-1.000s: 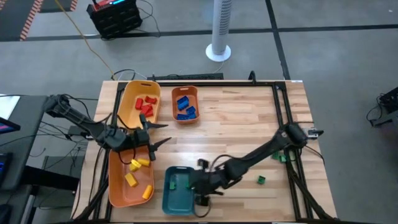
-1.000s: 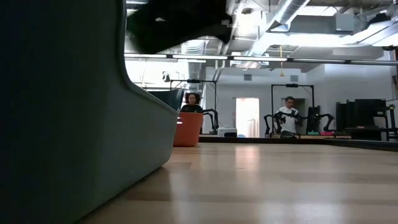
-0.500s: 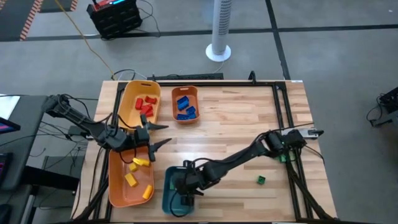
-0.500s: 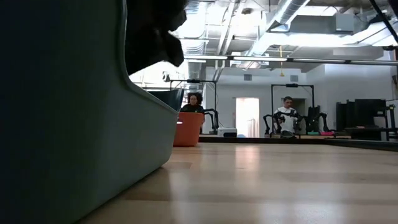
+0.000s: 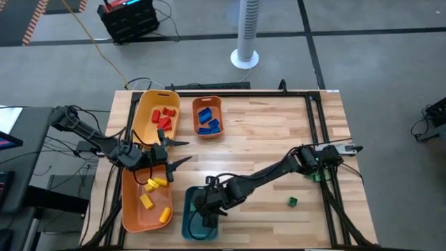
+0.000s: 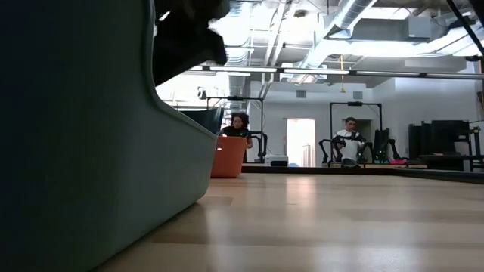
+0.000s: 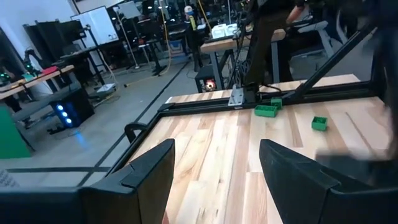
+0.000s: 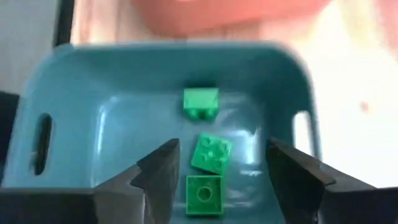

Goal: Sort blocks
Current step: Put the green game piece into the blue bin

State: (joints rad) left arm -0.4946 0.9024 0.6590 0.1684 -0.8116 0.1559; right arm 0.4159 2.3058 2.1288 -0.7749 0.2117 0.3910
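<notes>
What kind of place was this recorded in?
Likely a robotics lab or workshop: another arm rig stands beyond the table, seated people work at benches, and exposed ceiling ducts run overhead.

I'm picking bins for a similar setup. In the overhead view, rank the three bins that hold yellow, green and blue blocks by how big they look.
1. Yellow-block bin, largest.
2. Green-block bin.
3. Blue-block bin, smallest.
</notes>
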